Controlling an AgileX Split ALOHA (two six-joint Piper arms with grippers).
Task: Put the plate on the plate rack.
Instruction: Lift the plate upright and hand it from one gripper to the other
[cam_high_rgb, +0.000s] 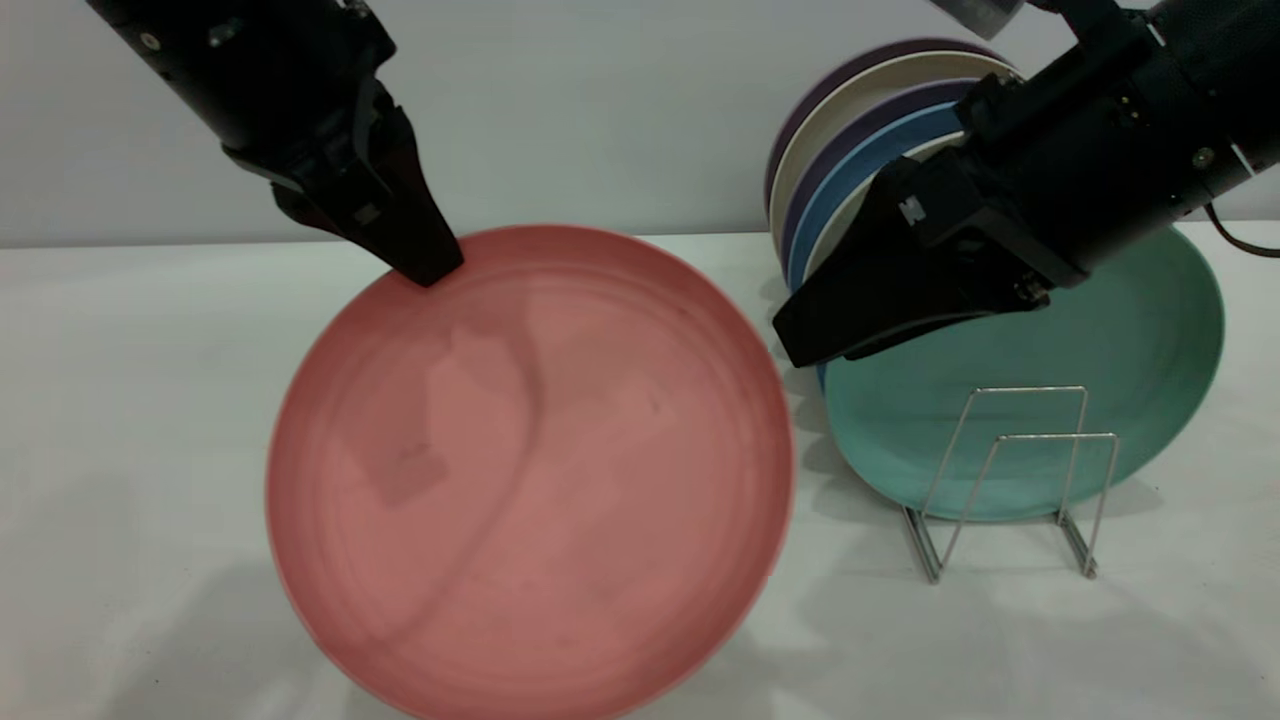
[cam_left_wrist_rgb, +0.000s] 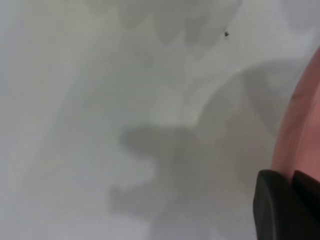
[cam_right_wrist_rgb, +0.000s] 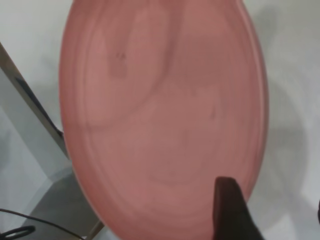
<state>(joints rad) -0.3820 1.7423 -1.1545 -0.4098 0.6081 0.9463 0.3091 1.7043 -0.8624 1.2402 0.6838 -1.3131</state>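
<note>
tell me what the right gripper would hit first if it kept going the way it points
Probably the pink plate: the right gripper points down-left at its near rim, a small gap away, though depth is unclear.

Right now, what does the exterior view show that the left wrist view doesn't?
Exterior only: the thin silver wire plate rack, the teal-green plate standing in it, more plates stacked upright behind, and the right gripper near the pink plate's edge. Left wrist only: nothing extra, mostly bare white table with shadows. Both: the round salmon-pink plastic plate and the left gripper shut on its rim.
</note>
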